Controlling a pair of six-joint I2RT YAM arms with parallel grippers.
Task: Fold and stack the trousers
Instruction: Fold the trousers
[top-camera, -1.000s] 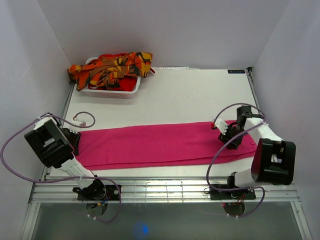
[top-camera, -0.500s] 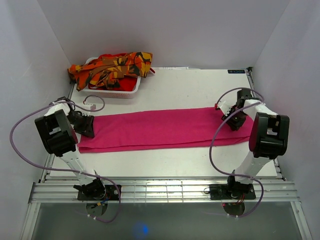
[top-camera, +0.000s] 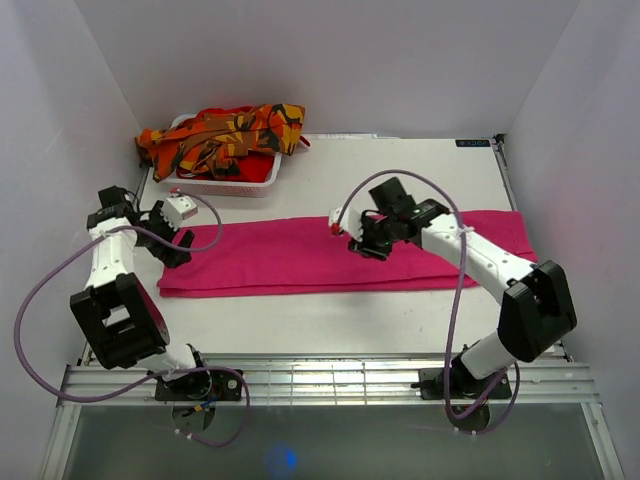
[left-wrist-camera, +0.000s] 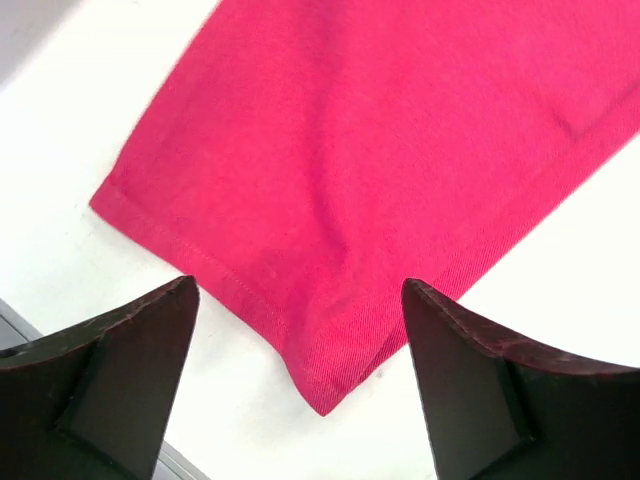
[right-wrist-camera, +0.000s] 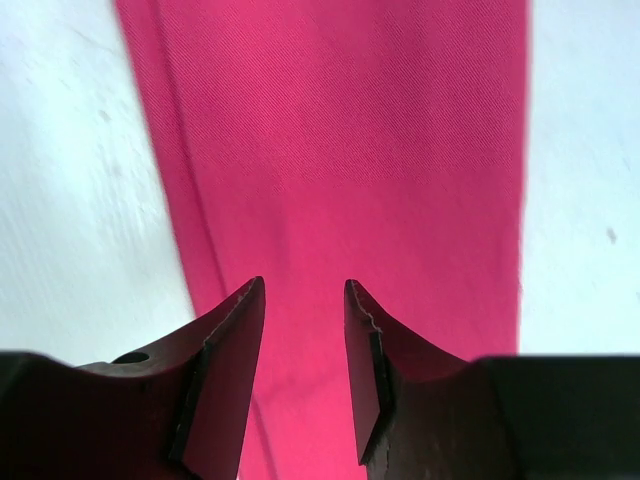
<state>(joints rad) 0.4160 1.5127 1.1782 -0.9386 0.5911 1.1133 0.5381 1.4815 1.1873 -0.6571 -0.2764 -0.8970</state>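
The magenta-pink trousers (top-camera: 330, 260) lie in a long flat strip across the worktop (top-camera: 400, 180), apparently folded leg on leg, with the crosswise folds not yet made. The orange camouflage trousers (top-camera: 225, 135) are heaped in the white basket (top-camera: 225, 186), so nothing is stacked. The left pincer (left-wrist-camera: 297, 300) gapes wide and empty over the strip's hem corner, the right pincer (right-wrist-camera: 305, 290) hangs narrowly parted and empty above its middle, and the small dark label (top-camera: 475, 143) on the worktop's far edge is too small to read.
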